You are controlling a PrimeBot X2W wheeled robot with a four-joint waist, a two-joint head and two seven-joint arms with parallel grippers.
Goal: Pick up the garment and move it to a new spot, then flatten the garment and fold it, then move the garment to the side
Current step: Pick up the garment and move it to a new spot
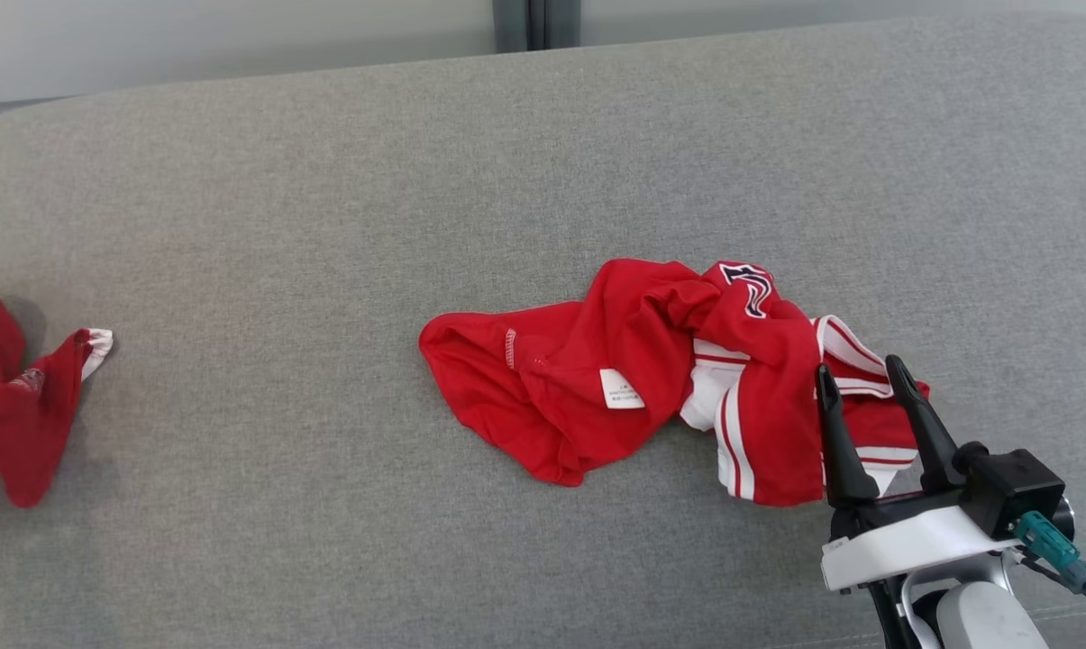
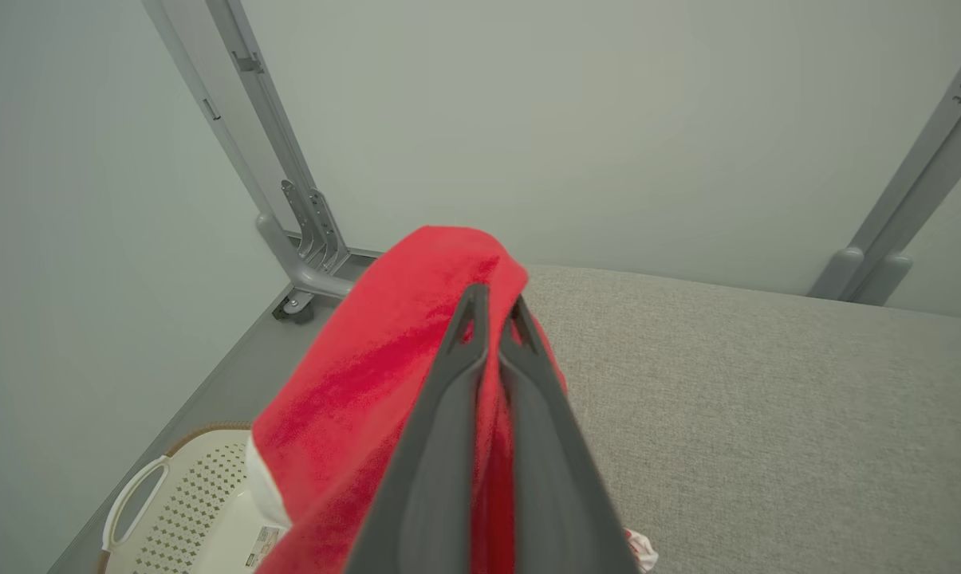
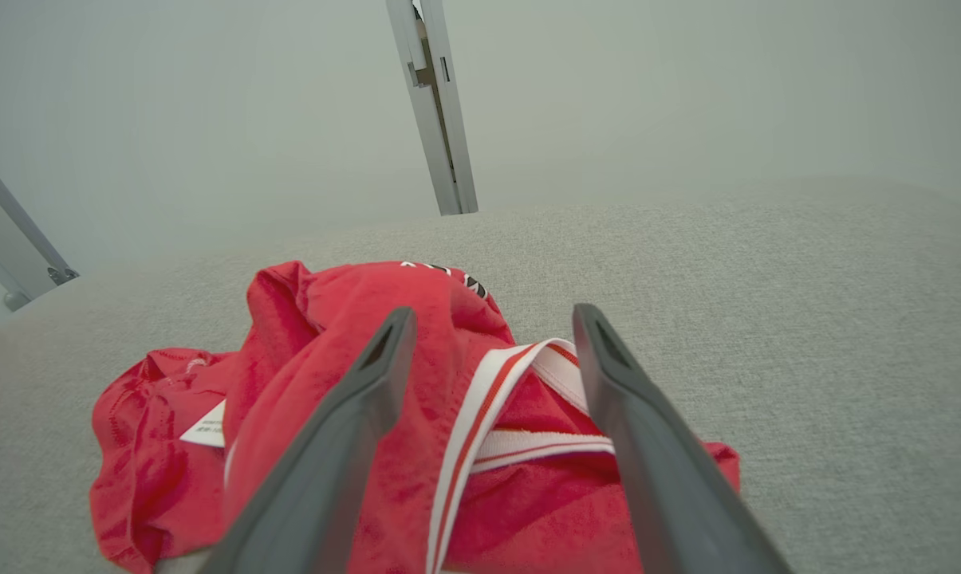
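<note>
The right end effector, its 2 fingers spread apart, is poised over the near right edge of the striped red garment. This lies crumpled, white label up, midway across the grey padded surface. Further left, the left end effector is clamped on a second red garment. Beyond the surface's edge, a white basket sits on the floor.

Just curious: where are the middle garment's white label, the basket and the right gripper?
white label [image 1: 621, 388]: head view, its middle.
basket [image 2: 193, 502]: left wrist view, perforated wall.
right gripper [image 1: 860, 368]: head view, between fingertips.
</note>
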